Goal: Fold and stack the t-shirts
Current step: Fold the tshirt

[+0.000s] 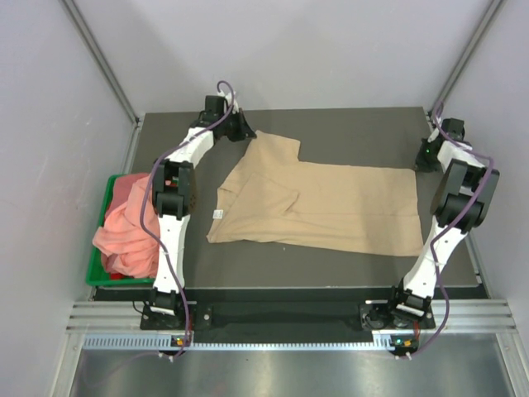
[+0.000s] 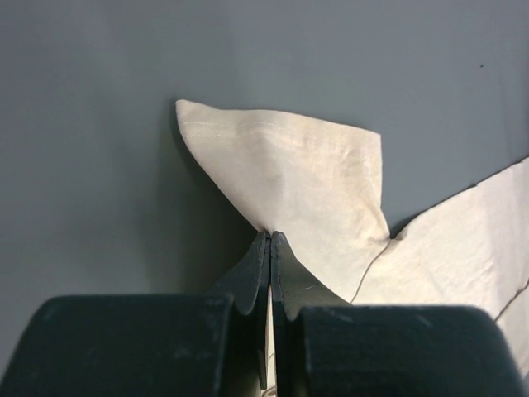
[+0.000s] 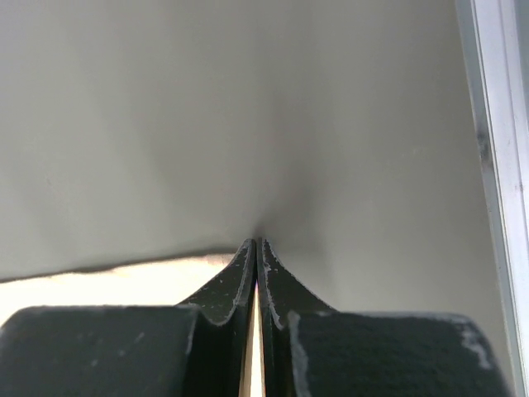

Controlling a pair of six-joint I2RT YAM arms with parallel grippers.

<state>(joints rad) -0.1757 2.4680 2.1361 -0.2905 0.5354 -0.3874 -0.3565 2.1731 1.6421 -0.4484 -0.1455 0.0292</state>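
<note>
The tan t-shirt (image 1: 331,207) lies spread across the dark table, with its small white neck label (image 1: 218,213) at the left edge. My left gripper (image 1: 245,131) is at the far back left, shut on the tip of the shirt's sleeve (image 2: 297,174); its fingertips (image 2: 270,234) meet on the cloth. My right gripper (image 1: 421,161) is at the far right, beside the shirt's back right corner. Its jaws (image 3: 257,241) are closed, with pale cloth (image 3: 107,281) showing between and left of them. Salmon-pink t-shirts (image 1: 128,223) are heaped at the left.
A green plastic bin (image 1: 97,248) holds the pink heap at the table's left edge and partly overflows. Grey walls and a metal frame rail (image 3: 496,165) enclose the table close to both grippers. Dark table surface (image 1: 347,132) shows behind the shirt.
</note>
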